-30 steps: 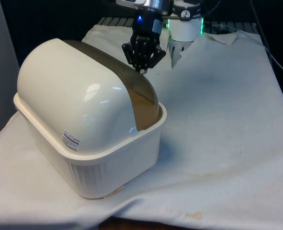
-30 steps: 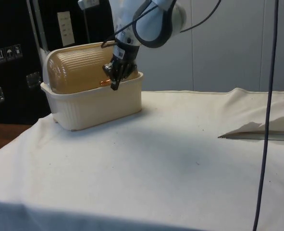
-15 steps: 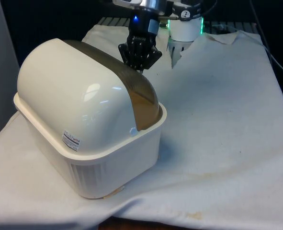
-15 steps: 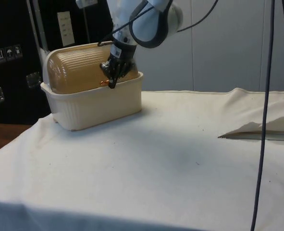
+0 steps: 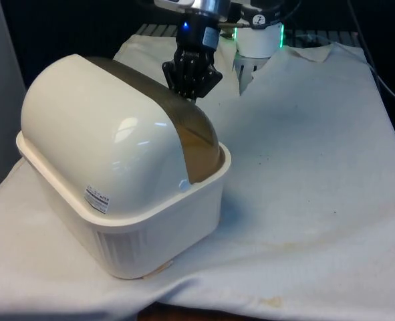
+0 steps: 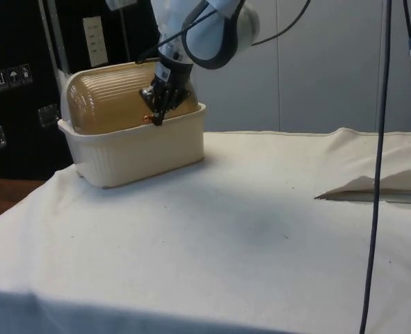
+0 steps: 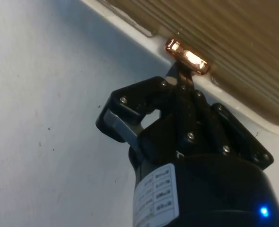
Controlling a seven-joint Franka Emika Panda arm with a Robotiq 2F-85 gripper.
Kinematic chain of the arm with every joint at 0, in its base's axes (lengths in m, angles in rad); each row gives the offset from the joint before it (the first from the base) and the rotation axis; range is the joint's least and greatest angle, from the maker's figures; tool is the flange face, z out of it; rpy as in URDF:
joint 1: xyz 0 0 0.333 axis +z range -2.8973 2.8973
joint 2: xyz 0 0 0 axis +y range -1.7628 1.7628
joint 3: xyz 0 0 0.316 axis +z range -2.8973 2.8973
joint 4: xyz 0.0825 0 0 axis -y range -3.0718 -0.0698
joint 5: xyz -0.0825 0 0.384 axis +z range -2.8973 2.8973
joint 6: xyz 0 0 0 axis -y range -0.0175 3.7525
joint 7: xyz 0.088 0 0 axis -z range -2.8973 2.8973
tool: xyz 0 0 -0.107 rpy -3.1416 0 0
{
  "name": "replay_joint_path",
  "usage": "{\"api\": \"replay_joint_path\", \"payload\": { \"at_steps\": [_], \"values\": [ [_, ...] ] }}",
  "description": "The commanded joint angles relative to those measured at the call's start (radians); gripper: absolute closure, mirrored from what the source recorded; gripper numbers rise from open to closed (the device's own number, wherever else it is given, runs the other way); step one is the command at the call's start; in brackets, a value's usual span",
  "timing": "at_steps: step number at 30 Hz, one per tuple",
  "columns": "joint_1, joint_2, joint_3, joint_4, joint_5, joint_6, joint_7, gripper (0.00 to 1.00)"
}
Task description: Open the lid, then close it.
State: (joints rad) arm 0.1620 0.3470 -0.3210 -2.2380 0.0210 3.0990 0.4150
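A cream bread box (image 5: 144, 227) stands at the front view's left, its brown translucent roll lid (image 5: 196, 130) down to the rim. In the side view the ribbed lid (image 6: 111, 97) sits above the cream base (image 6: 135, 149), with a small copper handle (image 6: 147, 119) at its lower edge. My black gripper (image 5: 189, 93) is shut, and its tips (image 6: 155, 118) rest against that handle. From the wrist, the shut gripper (image 7: 179, 81) touches the shiny copper handle (image 7: 186, 57) just below the lid (image 7: 238, 42); nothing is held between the fingers.
The white cloth (image 5: 304, 174) lies flat to the front view's right of the box, with a raised fold (image 6: 372, 188) far off. The box sits near the table's corner (image 5: 3, 194). A dark cable (image 6: 379, 174) hangs down in the side view.
The shut gripper has slid towards the front view's left and slightly up along the lid's lower edge, staying at the handle. The box has shifted a little the same way.
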Motion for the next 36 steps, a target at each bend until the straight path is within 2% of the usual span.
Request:
{"api": "replay_joint_path", "payload": {
  "at_steps": [1, 2, 3, 4, 5, 10, 11, 12, 19, 20, 21, 27, 28, 29, 36],
  "values": [
    [0.018, 0.012, -0.034, 0.015, -0.01, -0.006, 0.016, 1.0],
    [0.018, 0.011, -0.035, 0.017, -0.011, -0.007, 0.018, 1.0],
    [0.0, 0.0, -0.001, 0.002, 0.0, -0.001, 0.001, 1.0],
    [0.018, 0.011, -0.035, 0.017, -0.011, -0.007, 0.018, 1.0],
    [0.019, 0.01, -0.037, 0.022, -0.012, -0.01, 0.021, 1.0],
    [0.021, 0.003, -0.046, 0.036, -0.015, -0.024, 0.031, 1.0],
    [0.0, -0.006, -0.008, 0.027, 0.0, -0.017, 0.015, 1.0],
    [0.021, 0.002, -0.047, 0.038, -0.016, -0.025, 0.033, 1.0],
    [0.022, -0.01, -0.054, 0.052, -0.017, -0.036, 0.04, 1.0],
    [0.001, -0.019, -0.016, 0.046, 0.0, -0.028, 0.023, 1.0],
    [0.021, -0.017, -0.054, 0.054, -0.017, -0.04, 0.042, 1.0],
    [0.017, -0.046, -0.054, 0.058, -0.018, -0.056, 0.052, 1.0],
    [0.001, -0.052, -0.02, 0.049, 0.0, -0.051, 0.032, 1.0],
    [0.017, -0.05, -0.054, 0.059, -0.018, -0.059, 0.053, 1.0],
    [0.014, -0.074, -0.057, 0.066, -0.019, -0.065, 0.061, 1.0]
  ]
}}
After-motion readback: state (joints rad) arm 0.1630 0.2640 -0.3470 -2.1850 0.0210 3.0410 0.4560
